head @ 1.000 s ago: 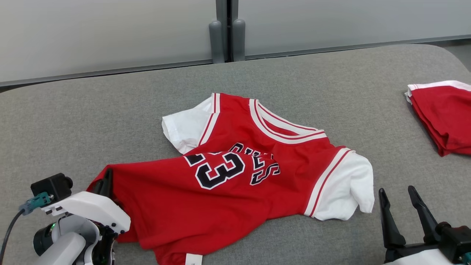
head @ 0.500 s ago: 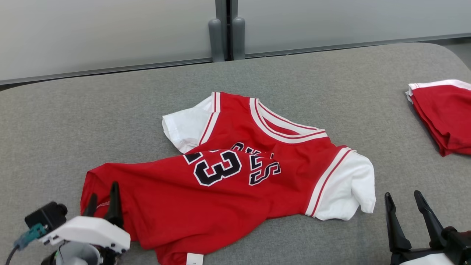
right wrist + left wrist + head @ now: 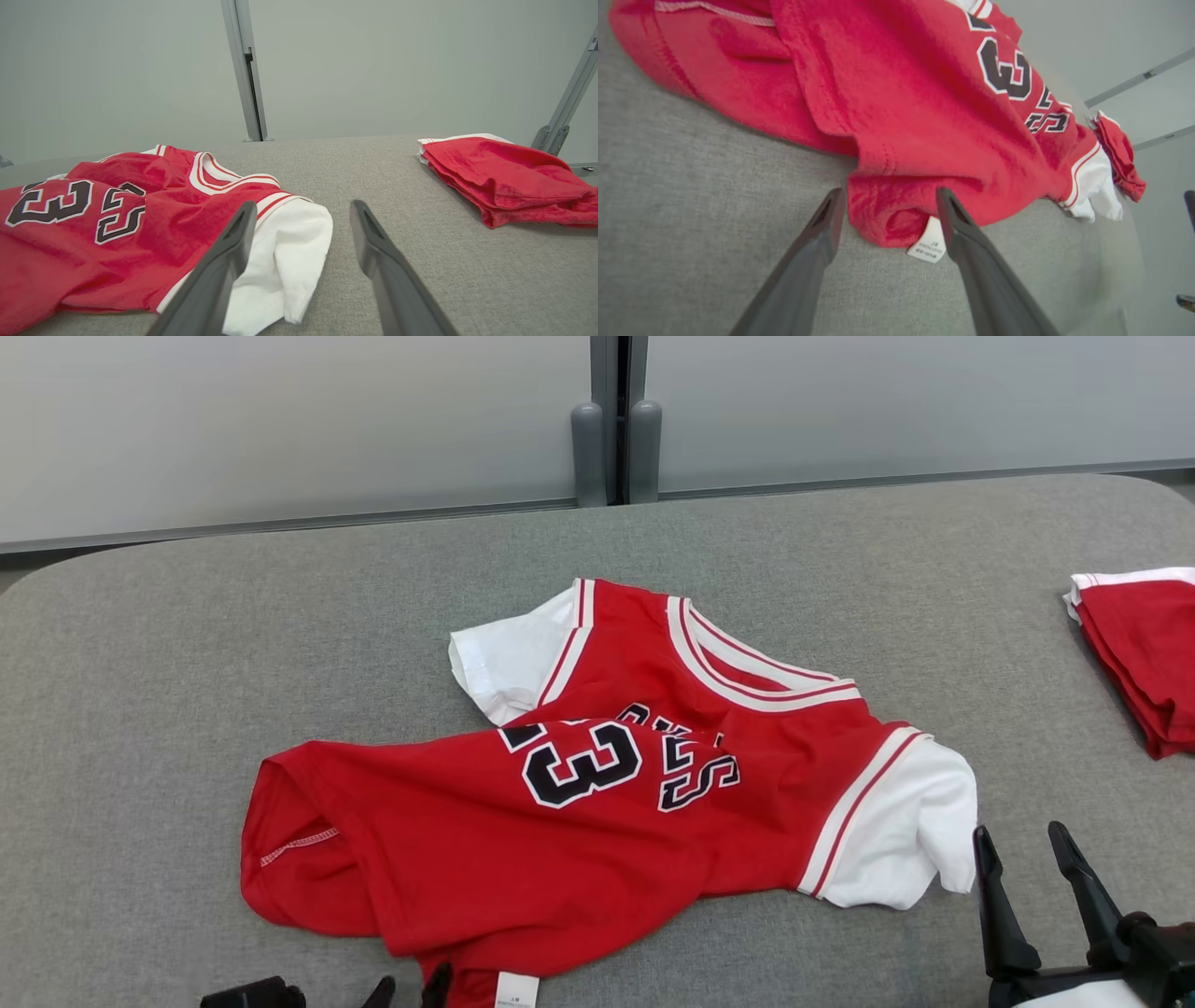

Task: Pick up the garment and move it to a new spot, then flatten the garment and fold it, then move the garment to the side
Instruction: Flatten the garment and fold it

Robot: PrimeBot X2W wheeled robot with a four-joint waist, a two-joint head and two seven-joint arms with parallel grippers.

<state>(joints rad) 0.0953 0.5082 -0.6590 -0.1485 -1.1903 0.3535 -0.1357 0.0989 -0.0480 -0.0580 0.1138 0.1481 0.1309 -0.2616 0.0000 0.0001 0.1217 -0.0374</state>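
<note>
a red short-sleeved basketball-style jersey with white sleeves, white-striped trim and a black number 23 lies rumpled near the middle of a grey woven fabric-covered surface. its collar points to the far right. its lower half is folded over on itself toward the robot's left, and a small white care label sticks out at the near hem.

the left gripper, two long dark fingers, shows as fingertips at the bottom edge of the head view, just beside that near hem. in the left wrist view the left gripper has its fingers spread wide apart and clamps nothing. a bunched fold of the jersey's red hem and the label sit between the two fingertips. whether either finger touches the cloth cannot be told.

the right gripper sits at the lower right of the head view, near the jersey's white right-hand sleeve. in the right wrist view the right gripper also has its fingers fully spread and holds nothing. the left finger overlaps the sleeve in that view, but contact is unclear.

a second red garment with a white edge, folded into a neat stack, rests well apart at the far right of the surface. pale grey wall panels with a vertical metal post stand behind.
</note>
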